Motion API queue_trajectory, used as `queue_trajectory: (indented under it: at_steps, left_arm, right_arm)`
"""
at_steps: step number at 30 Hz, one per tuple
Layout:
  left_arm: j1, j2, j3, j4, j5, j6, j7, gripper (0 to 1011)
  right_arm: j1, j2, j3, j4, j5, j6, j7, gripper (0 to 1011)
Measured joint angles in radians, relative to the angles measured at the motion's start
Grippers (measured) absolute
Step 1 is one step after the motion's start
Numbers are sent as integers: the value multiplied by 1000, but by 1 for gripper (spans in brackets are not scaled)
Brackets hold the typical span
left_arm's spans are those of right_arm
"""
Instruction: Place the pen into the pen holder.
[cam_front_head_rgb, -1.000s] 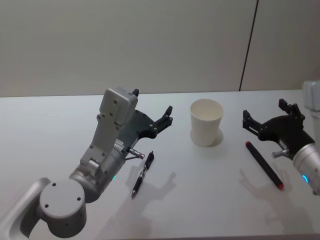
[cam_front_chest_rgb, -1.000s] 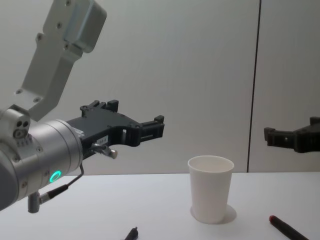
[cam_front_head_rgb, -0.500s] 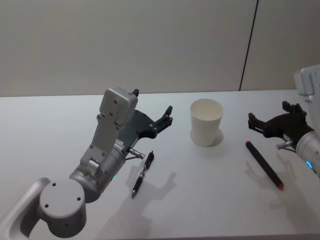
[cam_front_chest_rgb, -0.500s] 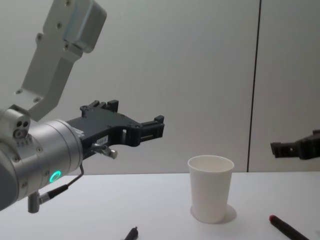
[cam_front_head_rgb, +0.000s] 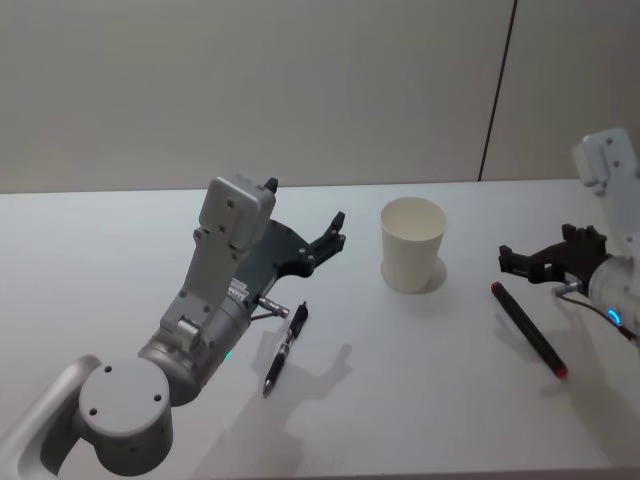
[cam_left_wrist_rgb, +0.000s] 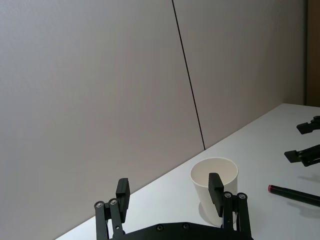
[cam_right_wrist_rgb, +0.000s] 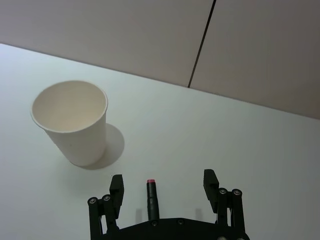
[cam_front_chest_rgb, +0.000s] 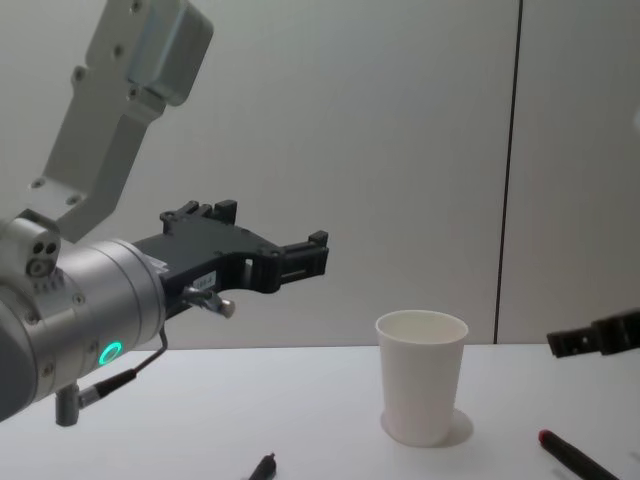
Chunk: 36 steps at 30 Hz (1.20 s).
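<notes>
as tapered paper pen holder stands | slim pen under spread right tool

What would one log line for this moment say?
right tool: open, over red-tipped pen | left tool: open, raised | pen holder: upright, empty

One white paper cup stands at the far middle of one white table. Two pens lie on the table. The left pen is black and lies nearer than the cup and to its left. The right pen is black with red at the tip and lies to the right of the cup. Two black grippers hang above the table, the left gripper left of the cup and the right gripper at the right pen.
</notes>
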<state>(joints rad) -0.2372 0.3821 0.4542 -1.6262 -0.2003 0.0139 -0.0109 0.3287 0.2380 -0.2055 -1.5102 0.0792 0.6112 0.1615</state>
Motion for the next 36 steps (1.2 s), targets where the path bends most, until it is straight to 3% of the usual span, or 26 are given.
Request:
queue_trajectory:
  at_steps: [19,36]
  left_arm:
    - [0,0,0,0,0,0,0,1003]
    - [0,0,0,0,0,0,0,1003]
  right_arm:
    - [125,-45,-22,220,-54,68,77,1002]
    - [204,-79,-35,377,-76,105,101,1002]
